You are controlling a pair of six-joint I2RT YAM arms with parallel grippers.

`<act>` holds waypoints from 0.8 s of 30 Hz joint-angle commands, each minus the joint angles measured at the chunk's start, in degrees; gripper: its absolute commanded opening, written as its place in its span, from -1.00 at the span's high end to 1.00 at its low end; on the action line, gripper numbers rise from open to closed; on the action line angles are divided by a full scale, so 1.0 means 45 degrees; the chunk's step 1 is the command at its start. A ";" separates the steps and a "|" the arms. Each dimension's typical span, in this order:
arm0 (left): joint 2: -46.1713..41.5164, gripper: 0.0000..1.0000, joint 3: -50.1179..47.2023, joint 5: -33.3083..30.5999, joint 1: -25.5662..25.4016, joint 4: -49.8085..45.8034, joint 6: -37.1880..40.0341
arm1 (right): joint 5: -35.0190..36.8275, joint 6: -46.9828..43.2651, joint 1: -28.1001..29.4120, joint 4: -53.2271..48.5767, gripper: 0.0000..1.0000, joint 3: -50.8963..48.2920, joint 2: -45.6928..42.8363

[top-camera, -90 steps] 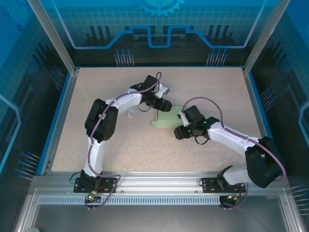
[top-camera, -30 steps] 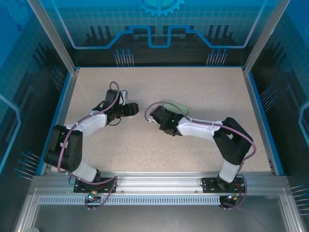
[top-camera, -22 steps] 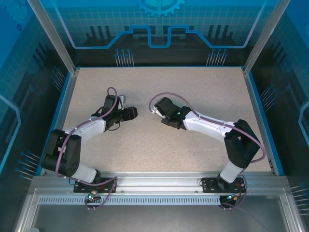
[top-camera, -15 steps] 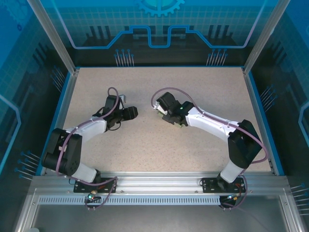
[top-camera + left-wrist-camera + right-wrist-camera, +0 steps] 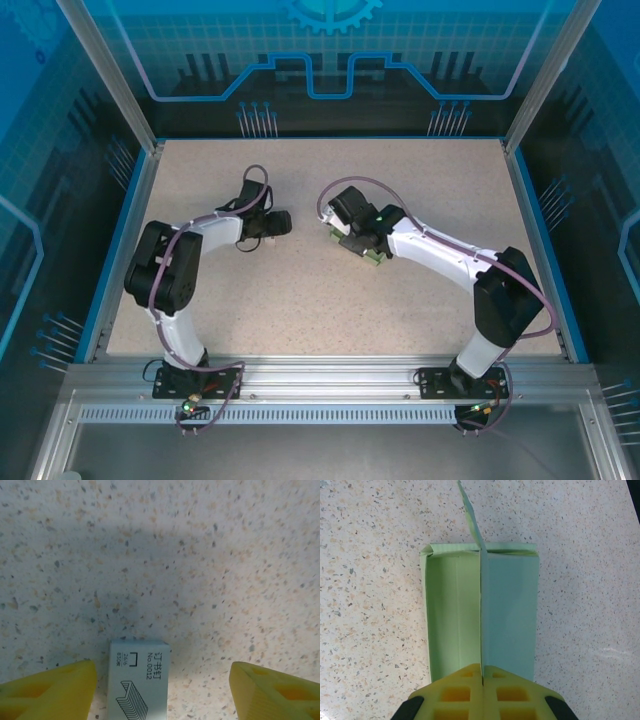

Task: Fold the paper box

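Just ahead of the right gripper (image 5: pixel 482 672), the paper box (image 5: pixel 507 615) lies half-formed, its middle wall pinched between the closed jaws; the left gripper (image 5: pixel 162 680) straddles a staple box (image 5: pixel 138 680) (jaws apart). Next, likely, folding that wall flat

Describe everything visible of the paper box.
The paper box is pale mint-green thin matte card, partly folded into a long rectangular trough lying on the speckled table. In the right wrist view its left half is open on top; a flat panel covers the right half. A pointed flap stands up at the far end. The right gripper is shut on the edge down its middle.
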 commanded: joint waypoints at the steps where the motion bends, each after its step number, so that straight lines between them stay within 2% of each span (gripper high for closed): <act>1: 0.0370 -0.38 0.0457 -0.0615 -0.0269 -0.1043 0.0415 | -0.0369 0.0224 -0.0222 -0.0327 0.99 0.0406 -0.0262; 5: 0.0576 -0.26 0.0620 -0.1000 -0.0419 -0.1370 0.0546 | -0.0591 0.0235 -0.0347 -0.0401 0.99 0.0532 -0.0262; 13: 0.0382 0.16 0.0284 -0.0877 -0.0583 -0.1119 0.0646 | -0.1090 0.0268 -0.0581 -0.0836 0.99 0.0949 -0.0110; 16: -0.0191 0.26 -0.0219 -0.0670 -0.0778 -0.0671 0.0539 | -0.1265 0.0334 -0.0693 -0.1160 0.99 0.1218 0.0006; 21: -0.1925 0.34 -0.1347 -0.0494 -0.1627 0.0157 0.0305 | -0.1547 0.0457 -0.0830 -0.1531 0.99 0.1538 0.0166; 24: -0.3012 0.35 -0.2104 0.0245 -0.2262 0.1048 -0.0352 | -0.1670 0.0472 -0.0890 -0.1602 0.98 0.1599 0.0207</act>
